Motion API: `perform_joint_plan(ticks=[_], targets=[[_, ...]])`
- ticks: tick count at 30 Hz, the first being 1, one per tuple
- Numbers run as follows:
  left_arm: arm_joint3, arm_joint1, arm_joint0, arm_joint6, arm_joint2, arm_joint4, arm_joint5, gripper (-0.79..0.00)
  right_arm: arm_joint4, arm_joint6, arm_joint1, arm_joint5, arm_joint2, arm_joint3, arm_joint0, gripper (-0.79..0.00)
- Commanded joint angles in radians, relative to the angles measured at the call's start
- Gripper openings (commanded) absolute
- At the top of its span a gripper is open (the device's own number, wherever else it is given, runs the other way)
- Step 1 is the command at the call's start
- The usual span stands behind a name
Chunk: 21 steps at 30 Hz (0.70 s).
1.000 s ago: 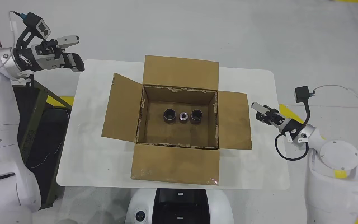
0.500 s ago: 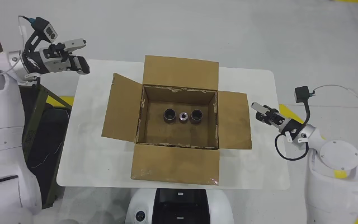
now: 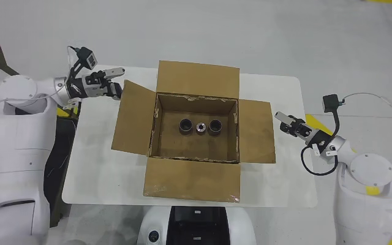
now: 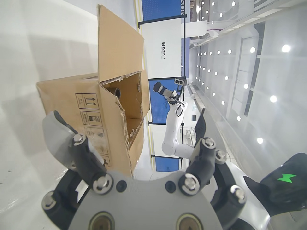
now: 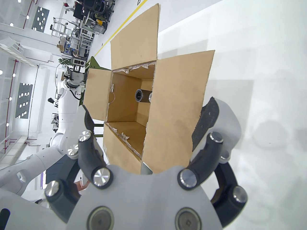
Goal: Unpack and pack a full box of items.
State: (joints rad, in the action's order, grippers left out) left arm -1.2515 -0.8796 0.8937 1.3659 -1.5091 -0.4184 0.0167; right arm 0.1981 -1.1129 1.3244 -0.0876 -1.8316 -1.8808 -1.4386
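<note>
I hold my left gripper (image 3: 116, 86) over the far left part of the table (image 3: 282, 177), fingers apart and nothing between them; its tips are just beside the far corner of the left flap (image 3: 131, 119), and I cannot tell whether they touch the cardboard.

My right gripper (image 3: 283, 121) is over the right side of the table, also spread wide and empty; it points at the outer edge of the right flap (image 3: 254, 131), just beside it but with a sliver of table between.

The box (image 3: 154, 131) stands upright in the middle of the table, between my two hands; it is open, with all four flaps turned outward; the far flap (image 3: 198, 76) reaches past the table's far edge, and the near flap (image 3: 193, 177) stops just short of the near edge; the rims where the flaps fold are torn and ragged.

Three items stand on the box floor in a row running left to right, closer to the far wall than to the near one; the left dark cylinder (image 3: 185, 127) and the right dark cylinder (image 3: 215, 126) are upright with their open mouths upward; the small metal piece (image 3: 200, 128) sits between them, just beside each; I cannot tell whether the three touch; the near half of the box floor is bare cardboard.

From my right wrist I see into the box past the right flap, where one dark cylinder and part of the metal piece show against the far inner corner.
</note>
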Motion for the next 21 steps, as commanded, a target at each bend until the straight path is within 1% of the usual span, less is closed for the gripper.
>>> perform_joint_plan(ticks=[1, 9, 21], targets=[[0.003, -0.004, -0.009, -0.002, 0.020, -0.028, 0.003, 0.000, 0.000, 0.000, 0.000, 0.000, 0.000, 0.000, 0.000, 0.000], [0.004, -0.016, -0.059, 0.007, 0.075, -0.110, -0.012, 0.000, 0.000, 0.000, 0.000, 0.000, 0.000, 0.000, 0.000, 0.000], [-0.032, -0.046, -0.133, 0.011, 0.214, -0.171, -0.020, 0.000, 0.000, 0.000, 0.000, 0.000, 0.000, 0.000, 0.000, 0.000]])
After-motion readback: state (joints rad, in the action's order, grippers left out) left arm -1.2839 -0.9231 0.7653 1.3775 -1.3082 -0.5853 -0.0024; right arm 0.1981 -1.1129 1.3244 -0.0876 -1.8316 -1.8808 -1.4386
